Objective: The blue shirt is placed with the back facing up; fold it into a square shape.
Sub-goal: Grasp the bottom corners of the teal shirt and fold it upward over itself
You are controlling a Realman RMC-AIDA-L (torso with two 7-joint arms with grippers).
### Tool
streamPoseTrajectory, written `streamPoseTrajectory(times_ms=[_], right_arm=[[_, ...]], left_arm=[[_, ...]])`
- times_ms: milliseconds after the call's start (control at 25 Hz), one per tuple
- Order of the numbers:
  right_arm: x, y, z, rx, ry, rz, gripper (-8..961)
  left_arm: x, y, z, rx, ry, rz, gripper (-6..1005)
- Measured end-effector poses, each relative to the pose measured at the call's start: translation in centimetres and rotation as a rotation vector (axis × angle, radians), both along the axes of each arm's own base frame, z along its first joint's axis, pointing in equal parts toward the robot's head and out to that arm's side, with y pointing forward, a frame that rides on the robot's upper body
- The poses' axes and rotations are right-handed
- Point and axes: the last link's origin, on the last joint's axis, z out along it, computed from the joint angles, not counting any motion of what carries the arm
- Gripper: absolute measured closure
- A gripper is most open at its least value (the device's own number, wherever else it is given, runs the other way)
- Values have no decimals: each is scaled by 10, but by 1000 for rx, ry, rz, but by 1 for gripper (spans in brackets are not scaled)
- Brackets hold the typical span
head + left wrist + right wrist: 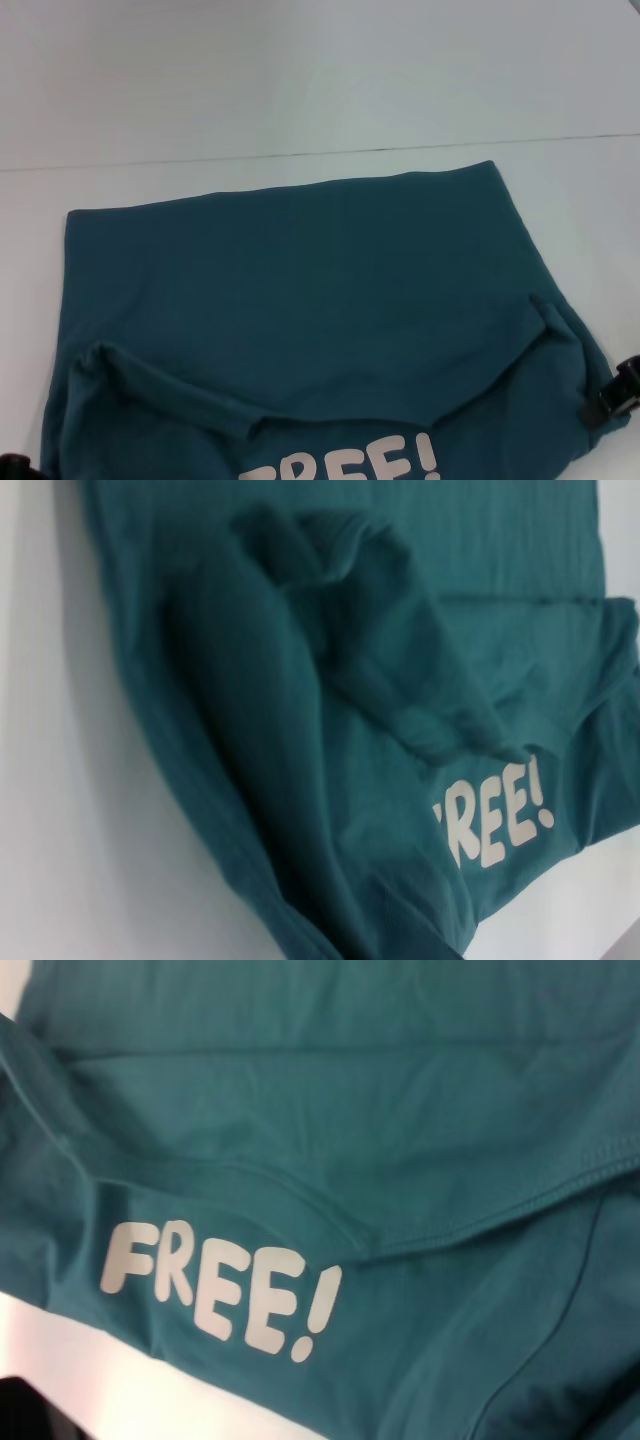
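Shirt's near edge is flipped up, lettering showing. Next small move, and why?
Probably carry the lifted near edge farther over the blue shirt toward its far hem. The fold is partial: the white lettering shows only at the near edge, with the right hand and left hand at its near corners.

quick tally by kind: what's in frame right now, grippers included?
Blue shirt, white "FREE!" lettering showing: 1
White table: 1
Grippers: 2 (left gripper at the shirt's near left corner, right gripper at its right edge)
Total: 4
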Motion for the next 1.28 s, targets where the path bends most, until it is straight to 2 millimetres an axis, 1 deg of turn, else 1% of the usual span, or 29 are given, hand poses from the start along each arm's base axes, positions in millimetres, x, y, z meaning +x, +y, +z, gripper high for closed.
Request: streamPoseTrajectory(times_ms=[120, 200, 240, 360, 400, 440, 560, 600, 640, 920, 1000, 1120, 1280], right_arm=[[-3, 1, 8, 50, 83, 11, 898], [-6, 5, 17, 101, 140, 27, 898], [-7, 7, 22, 126, 161, 33, 898], [-7, 13, 35, 219, 218, 37, 898], [-6, 15, 38, 253, 227, 32, 898], [-5, 17, 41, 286, 235, 25, 897], [0, 25, 47, 378, 257, 0, 897], [2, 27, 48, 400, 268, -9, 897], [4, 30, 50, 429, 283, -21, 898], [21, 48, 61, 626, 364, -124, 898], [24, 51, 62, 665, 367, -138, 897], [27, 56, 58, 702, 367, -157, 897], [29, 65, 46, 754, 357, -181, 897]], left_arm=[[2, 4, 8, 23, -25, -24, 950], [10, 14, 17, 42, -54, -61, 951], [10, 14, 17, 42, -54, -61, 951], [19, 29, 28, 78, -71, -78, 951], [22, 37, 32, 100, -84, -68, 951], [22, 37, 32, 100, -84, -68, 951], [26, 47, 37, 127, -90, -40, 951], [28, 53, 39, 142, -84, -20, 951], [28, 53, 39, 142, -84, -20, 951], [35, 75, 48, 202, -76, 18, 951], [36, 82, 50, 221, -70, 22, 951], [37, 92, 50, 254, -50, 36, 951], [32, 106, 44, 323, -16, 73, 951]])
